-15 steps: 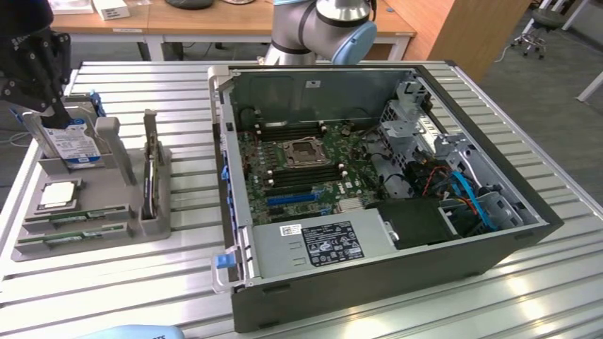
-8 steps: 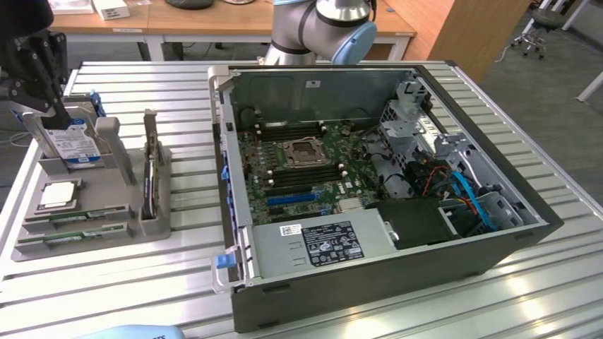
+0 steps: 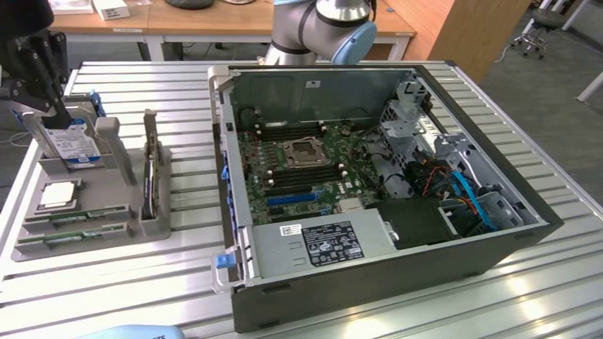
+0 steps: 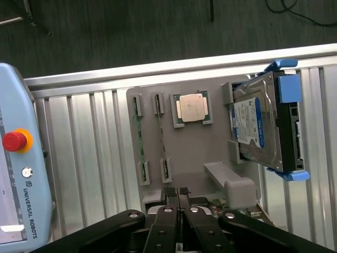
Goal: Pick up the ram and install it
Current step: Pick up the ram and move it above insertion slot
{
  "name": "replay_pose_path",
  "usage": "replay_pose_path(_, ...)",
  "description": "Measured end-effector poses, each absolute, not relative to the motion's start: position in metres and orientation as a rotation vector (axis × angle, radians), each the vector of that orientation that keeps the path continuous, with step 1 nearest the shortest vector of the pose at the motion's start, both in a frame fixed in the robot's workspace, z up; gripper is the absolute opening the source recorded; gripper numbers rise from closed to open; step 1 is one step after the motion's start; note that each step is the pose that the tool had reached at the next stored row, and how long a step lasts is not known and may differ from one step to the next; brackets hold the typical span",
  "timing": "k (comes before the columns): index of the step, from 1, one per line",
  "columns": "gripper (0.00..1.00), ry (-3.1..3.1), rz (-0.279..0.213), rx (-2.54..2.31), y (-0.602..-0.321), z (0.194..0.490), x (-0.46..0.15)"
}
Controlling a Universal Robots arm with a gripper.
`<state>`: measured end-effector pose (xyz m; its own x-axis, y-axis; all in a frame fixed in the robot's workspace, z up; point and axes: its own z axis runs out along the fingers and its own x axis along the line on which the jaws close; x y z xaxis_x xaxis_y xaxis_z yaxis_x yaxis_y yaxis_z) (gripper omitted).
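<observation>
Centred on a grey parts tray (image 3: 111, 189) (image 4: 189, 153), flat on a slatted aluminium table (image 3: 527, 282) (image 4: 79, 158), just beside an open computer case (image 3: 358, 300) and to the exterior view's left of it.

Carries a blue-labelled hard drive (image 3: 73, 145) (image 4: 258, 129) in blue rails at one end and two green sticks at the opposite end: an outer ram stick (image 3: 68, 239) (image 4: 140, 138) along the tray's end edge, and an inner ram stick (image 3: 78, 216) (image 4: 161, 134) just beside it, toward the tray's middle. Both seated on a long edge in narrow slots, gripped by a grey holder at either tip. Parallel to each other and to that end edge, long axes level and crosswise to the tray's length; in the exterior view, tips pointing left and right.

Between the inner ram stick and the hard drive: a square silver processor (image 3: 58, 192) (image 4: 190, 108), lying flat in the tray.

Over the tray's hard-drive end in the exterior view: a black gripper (image 3: 58, 121) (image 4: 176, 192), pinched fully together with nothing between its jaws. Touching neither stick; held well above the tray.

Past the tray's ram end: a pale blue Universal Robots teach pendant (image 3: 132, 330) (image 4: 21, 158) with a red stop button.

Inside the case, well apart from the tray: a green motherboard (image 3: 292, 166).
</observation>
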<state>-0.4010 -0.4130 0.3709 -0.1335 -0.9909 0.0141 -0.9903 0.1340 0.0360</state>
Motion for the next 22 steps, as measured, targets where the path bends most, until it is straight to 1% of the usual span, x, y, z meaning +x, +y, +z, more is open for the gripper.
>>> replay_pose_path(22, 0.1, -2.301, -0.029, 2.102, -0.4131, 0.3705, -0.4009)
